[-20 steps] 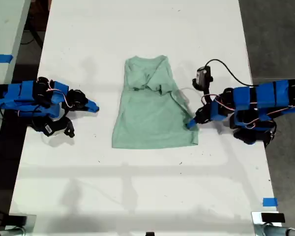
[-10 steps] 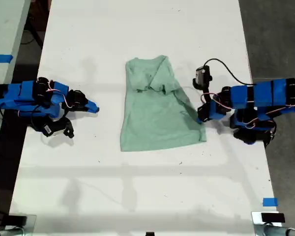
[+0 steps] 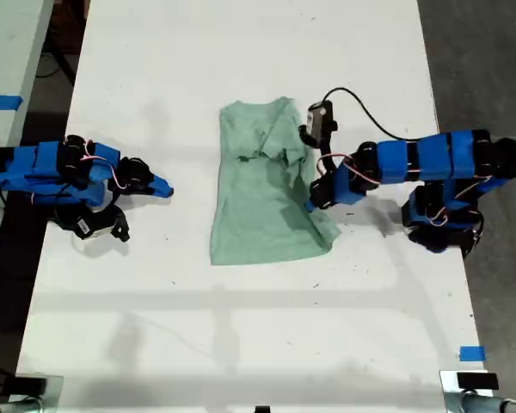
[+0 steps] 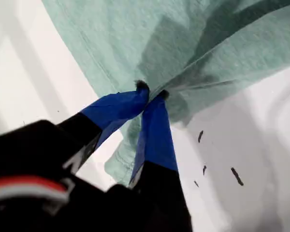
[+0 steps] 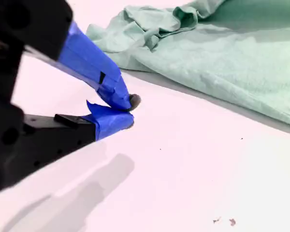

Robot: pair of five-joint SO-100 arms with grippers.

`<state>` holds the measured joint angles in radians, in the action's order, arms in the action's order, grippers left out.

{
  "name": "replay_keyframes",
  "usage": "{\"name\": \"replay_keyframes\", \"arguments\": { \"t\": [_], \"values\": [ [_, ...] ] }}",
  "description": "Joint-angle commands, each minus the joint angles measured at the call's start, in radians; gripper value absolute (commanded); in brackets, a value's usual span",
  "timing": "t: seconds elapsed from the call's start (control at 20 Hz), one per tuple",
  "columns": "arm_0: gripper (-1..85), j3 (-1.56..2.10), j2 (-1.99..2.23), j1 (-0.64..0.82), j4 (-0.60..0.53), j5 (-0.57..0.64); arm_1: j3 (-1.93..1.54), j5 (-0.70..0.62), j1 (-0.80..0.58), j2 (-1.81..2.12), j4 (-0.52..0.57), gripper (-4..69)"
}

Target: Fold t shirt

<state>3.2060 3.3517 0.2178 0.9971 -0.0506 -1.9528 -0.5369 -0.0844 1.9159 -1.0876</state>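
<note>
The pale mint-green t shirt lies on the white table, collar toward the far edge, sleeves rumpled near its upper half. My first gripper, on the arm reaching in from the exterior view's right, is shut on the t shirt's side edge, and the first wrist view shows cloth bunched between the blue tips. That edge is lifted and drawn inward over the body. My second gripper rests at the exterior view's left, apart from the t shirt, its blue jaws shut on nothing.
A blue tape mark sits near the table's front corner at the exterior view's right. A second table with blue tape stands beyond the exterior view's left edge. A black cable arcs above the first arm.
My first gripper first dragged the t shirt toward the exterior view's right, then swung back left and up, carrying the side edge in over the body. The second arm stayed still.
</note>
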Motion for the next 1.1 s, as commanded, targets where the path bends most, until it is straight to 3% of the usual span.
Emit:
{"name": "replay_keyframes", "arguments": {
  "t": [0.0,0.1,0.15,0.25,0.35,0.5,0.65,0.75,1.05],
  "values": [
    [0.0,0.018,0.008,-0.003,-0.008,-0.012,0.043,0.034,0.043,-0.091,0.212,-0.4],
    [0.0,0.018,0.008,-0.003,-0.008,-0.014,0.026,0.069,0.078,-0.152,0.333,14.0],
    [0.0,0.018,0.008,-0.002,-0.008,-0.015,-0.009,0.091,0.097,-0.172,0.428,16.5],
    [0.0,0.018,0.008,0.002,-0.008,-0.015,-0.025,0.138,0.121,-0.247,0.462,27.9],
    [0.0,0.018,0.008,0.000,-0.008,-0.015,-0.058,0.163,0.130,-0.210,0.425,25.8],
    [0.0,0.018,0.008,0.000,-0.008,-0.015,-0.021,0.097,0.114,0.097,0.187,24.0],
    [0.0,0.018,0.008,0.003,-0.008,-0.015,-0.071,0.032,0.064,0.311,0.038,23.5],
    [0.0,0.018,0.008,0.000,-0.008,-0.015,-0.227,0.026,0.025,0.451,0.021,22.6],
    [0.0,0.018,0.006,0.005,-0.008,-0.018,-0.736,-0.009,-0.098,0.986,-0.043,2.0]
  ]
}}
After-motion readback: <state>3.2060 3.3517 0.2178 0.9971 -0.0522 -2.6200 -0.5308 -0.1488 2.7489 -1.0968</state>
